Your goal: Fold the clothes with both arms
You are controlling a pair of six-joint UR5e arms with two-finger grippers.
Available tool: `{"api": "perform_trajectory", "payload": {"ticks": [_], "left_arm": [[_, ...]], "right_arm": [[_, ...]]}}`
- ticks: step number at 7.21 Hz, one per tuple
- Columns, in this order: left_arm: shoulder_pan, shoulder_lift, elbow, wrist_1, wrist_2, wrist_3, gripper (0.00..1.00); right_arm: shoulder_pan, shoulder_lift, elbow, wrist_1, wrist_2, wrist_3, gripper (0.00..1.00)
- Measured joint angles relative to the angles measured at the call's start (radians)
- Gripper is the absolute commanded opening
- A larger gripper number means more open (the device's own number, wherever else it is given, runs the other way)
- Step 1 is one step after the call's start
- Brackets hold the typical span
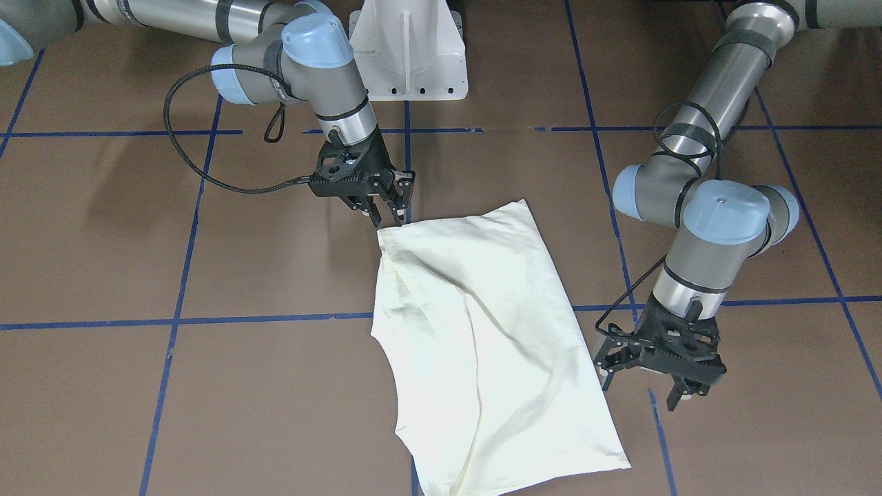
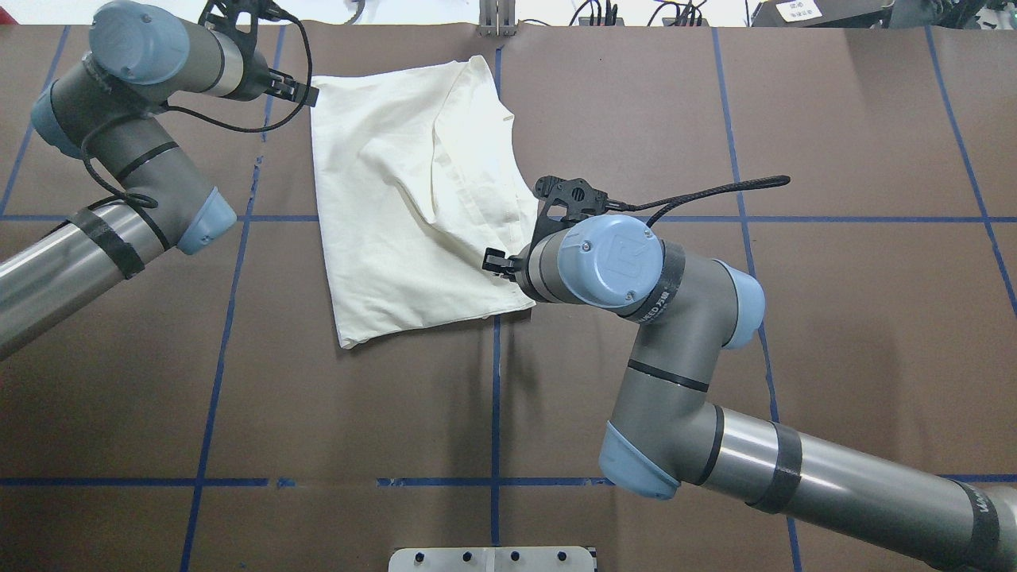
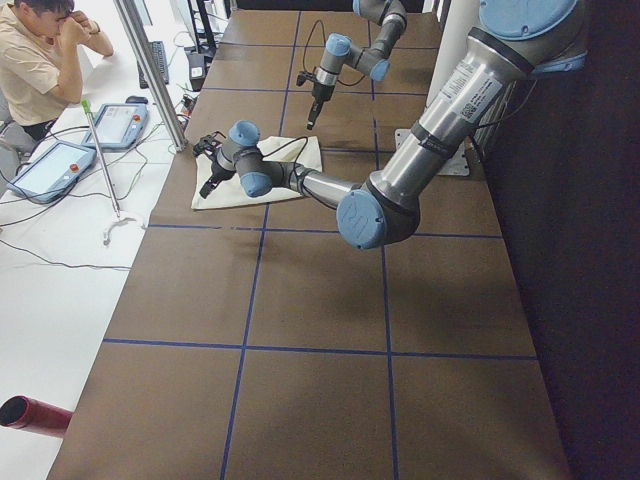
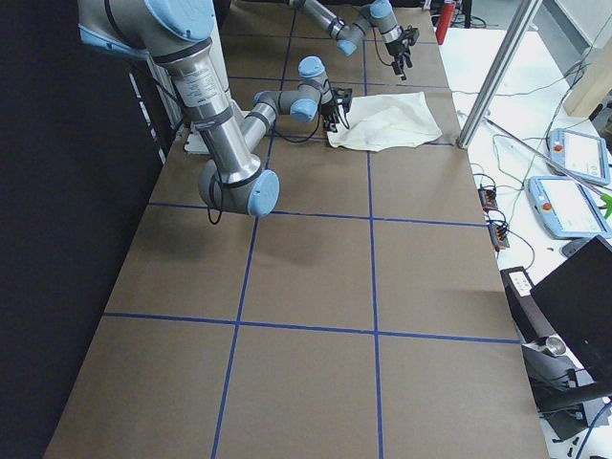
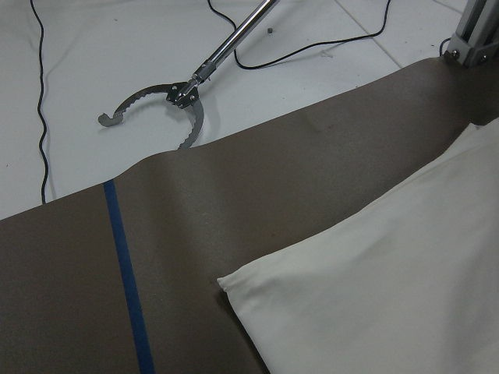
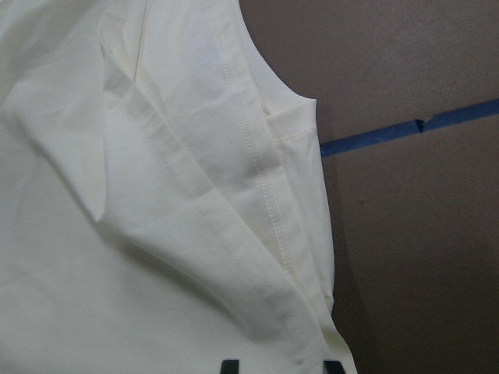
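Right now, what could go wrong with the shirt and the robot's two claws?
The shirt has loose folds by the right claw, so it may pinch only one layer and fold crooked. The left claw hangs open beside the cloth, not touching, and might miss the corner. The shirt lies near the table edge, so a tug could drag it off.

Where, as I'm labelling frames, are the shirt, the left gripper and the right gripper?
shirt (image 1: pixel 482 310): front-facing view, middle of cloth.
left gripper (image 1: pixel 642 391): front-facing view, between its jaws.
right gripper (image 1: pixel 388 219): front-facing view, between its jaws.
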Motion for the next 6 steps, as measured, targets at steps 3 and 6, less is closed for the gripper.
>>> {"api": "perform_trajectory", "payload": {"ticks": [3,6], "left_arm": [[0.003,0.009,-0.006,-0.001,0.0,-0.001,1.0],[0.005,0.009,-0.006,-0.001,0.0,-0.001,1.0]], "right_arm": [[-0.004,0.008,-0.099,0.105,-0.008,-0.027,0.44],[-0.019,-0.015,-0.107,0.112,-0.012,-0.041,0.42]]}}
